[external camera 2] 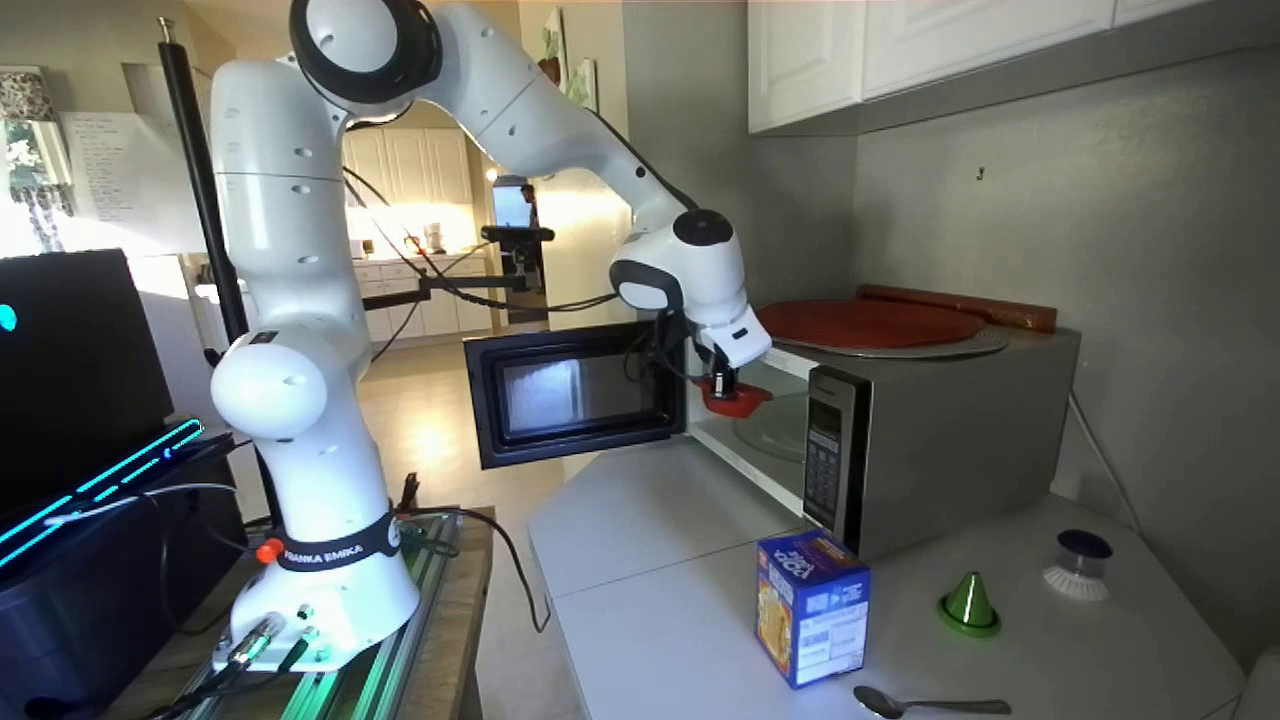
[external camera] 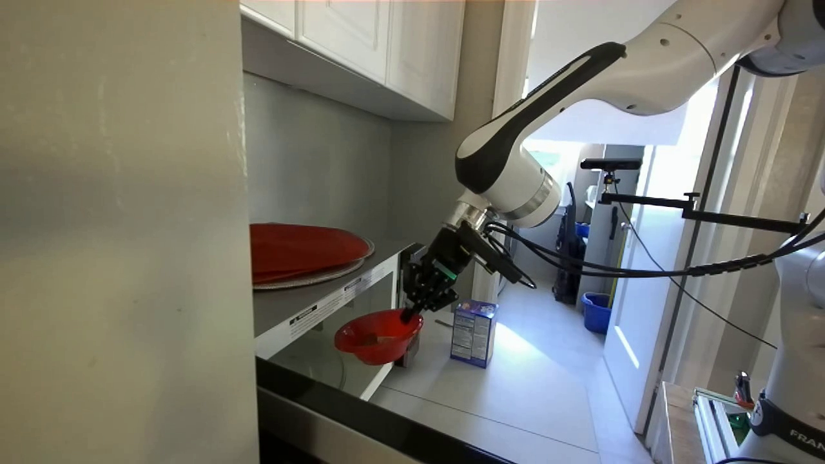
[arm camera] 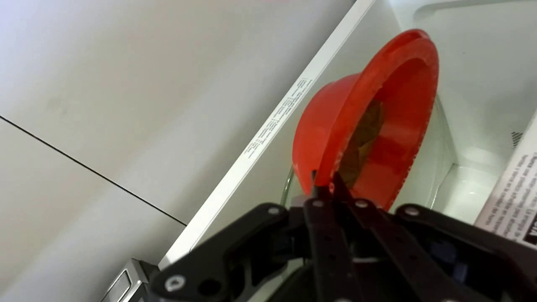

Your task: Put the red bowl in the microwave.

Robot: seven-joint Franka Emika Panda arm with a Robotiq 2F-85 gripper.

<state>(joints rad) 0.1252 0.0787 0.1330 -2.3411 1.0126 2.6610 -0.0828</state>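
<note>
The red bowl point(external camera: 377, 338) hangs at the open front of the microwave point(external camera 2: 965, 440), above the glass turntable point(external camera 2: 780, 430). It also shows in an exterior view point(external camera 2: 738, 402) and in the wrist view point(arm camera: 321, 121), where something brown lies inside it. My gripper point(arm camera: 327, 184) is shut on the bowl's near rim, one fingertip inside and one outside. The gripper also shows in both exterior views point(external camera: 409, 314) point(external camera 2: 720, 385). The microwave's white front frame point(arm camera: 260, 142) runs beside the bowl. Its dark door point(external camera 2: 575, 395) stands wide open. The bowl looks apart from the turntable.
The wide red dish point(external camera 2: 870, 325) lies on top of the microwave. A blue box point(external camera 2: 812, 608) stands on the counter by the control panel point(external camera 2: 825, 460). A green cone point(external camera 2: 968, 605), a brush point(external camera 2: 1080, 565) and a spoon point(external camera 2: 930, 706) lie further along. White cabinets point(external camera 2: 930, 60) hang above.
</note>
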